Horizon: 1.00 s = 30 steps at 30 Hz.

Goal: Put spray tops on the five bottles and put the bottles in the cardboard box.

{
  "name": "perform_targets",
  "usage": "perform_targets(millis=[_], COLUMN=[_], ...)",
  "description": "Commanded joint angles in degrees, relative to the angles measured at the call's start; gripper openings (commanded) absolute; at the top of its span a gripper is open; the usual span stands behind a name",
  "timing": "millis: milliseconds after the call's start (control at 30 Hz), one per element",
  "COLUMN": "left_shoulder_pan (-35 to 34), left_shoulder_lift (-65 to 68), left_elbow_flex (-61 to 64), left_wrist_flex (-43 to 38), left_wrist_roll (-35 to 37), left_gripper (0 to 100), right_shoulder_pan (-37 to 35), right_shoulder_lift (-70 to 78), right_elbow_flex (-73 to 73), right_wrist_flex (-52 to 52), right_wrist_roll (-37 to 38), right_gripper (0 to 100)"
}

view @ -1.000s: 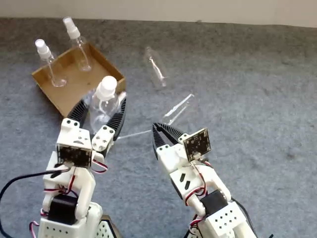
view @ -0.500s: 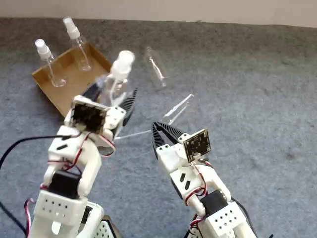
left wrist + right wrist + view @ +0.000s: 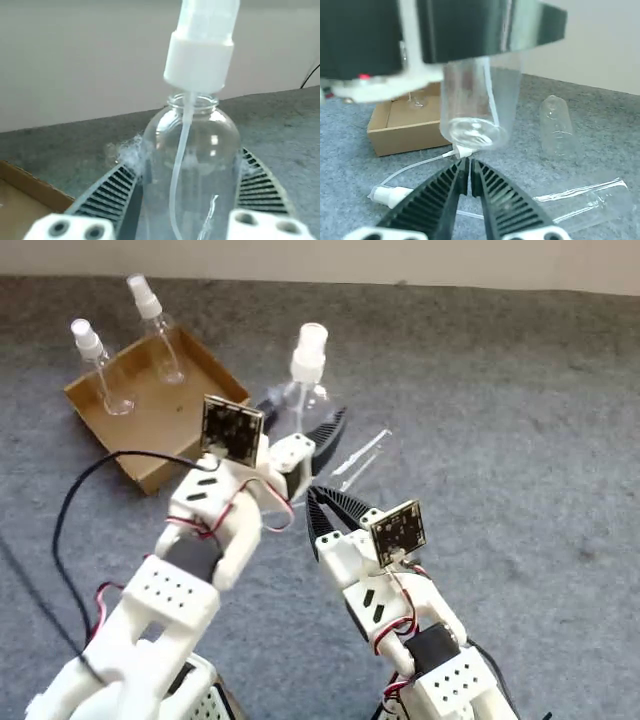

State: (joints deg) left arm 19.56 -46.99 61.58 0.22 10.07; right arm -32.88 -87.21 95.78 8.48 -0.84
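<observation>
**High view status: two bottles boxed, one gripped, two bare**

The box (image 3: 150, 420) sits in the upper left of the frame. The first boxed bottle (image 3: 100, 375) and the second boxed bottle (image 3: 160, 340) stand in it, both capped. Count these two as done.

The left gripper (image 3: 300, 418) is clamped on the held bottle (image 3: 297, 400) at upper centre, just right of the box and clear of the carpet (image 3: 520, 440). In the left wrist view its top (image 3: 200, 60) rides above the neck rim. Judge it placed but probably not seated, and check it before you box the bottle.

The right gripper (image 3: 469, 167) sits at the centre of the high view. Its jaws are closed together, with nothing seen between them.

Two bottles are untopped. A bare bottle (image 3: 555, 127) rests on the carpet near the held bottle. A lying bottle (image 3: 362, 455) is just right of centre. A loose top (image 3: 385, 195) lies on the carpet near the right gripper. You cannot confirm a second loose top here.

Work left, as judged: seat one top, fit two, box three bottles.
</observation>
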Motion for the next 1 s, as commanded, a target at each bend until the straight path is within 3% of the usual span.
perform_targets(millis=[0,267,533,767,967], left_shoulder_pan=[3.56,8.57,10.77,10.86,10.77], left_shoulder_lift=[5.32,8.13,-2.59,-10.24,-16.31], left_elbow_flex=[-4.0,-3.65,4.26,5.41,5.76], left_wrist_flex=[-7.47,-8.88,-8.35,4.66,9.49], left_wrist_roll=[6.24,7.74,7.56,7.65,7.56], left_gripper=[15,15,15,15,15], right_shoulder_pan=[-0.4,-0.04,-0.04,-0.04,0.04], right_shoulder_lift=[0.13,0.13,0.13,0.13,0.13], right_elbow_flex=[10.07,10.07,10.07,10.07,10.07], right_wrist_flex=[-1.8,-1.71,-1.71,-1.45,-1.27], right_wrist_roll=[0.44,0.44,0.44,0.44,0.44], right_gripper=[0.5,0.5,0.5,0.5,0.5])
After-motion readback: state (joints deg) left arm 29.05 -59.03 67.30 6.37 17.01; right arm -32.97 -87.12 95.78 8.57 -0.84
